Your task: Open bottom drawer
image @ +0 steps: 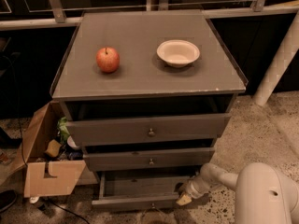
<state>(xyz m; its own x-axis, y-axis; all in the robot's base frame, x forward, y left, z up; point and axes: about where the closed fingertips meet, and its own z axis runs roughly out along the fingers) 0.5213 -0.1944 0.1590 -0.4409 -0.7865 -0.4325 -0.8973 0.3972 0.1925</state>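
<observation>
The bottom drawer is the narrowest of three dark grey drawers. It stands pulled out at the foot of the cabinet, with its small brass knob near the lower frame edge. Its dark inside shows behind the front. My gripper is at the drawer's right front corner, on the end of my white arm coming from the lower right. A pale fingertip shows by the drawer front.
The middle drawer and top drawer stand partly out above. On the cabinet top sit a red apple and a white bowl. A cardboard box with clutter stands on the floor at left. A white post rises at right.
</observation>
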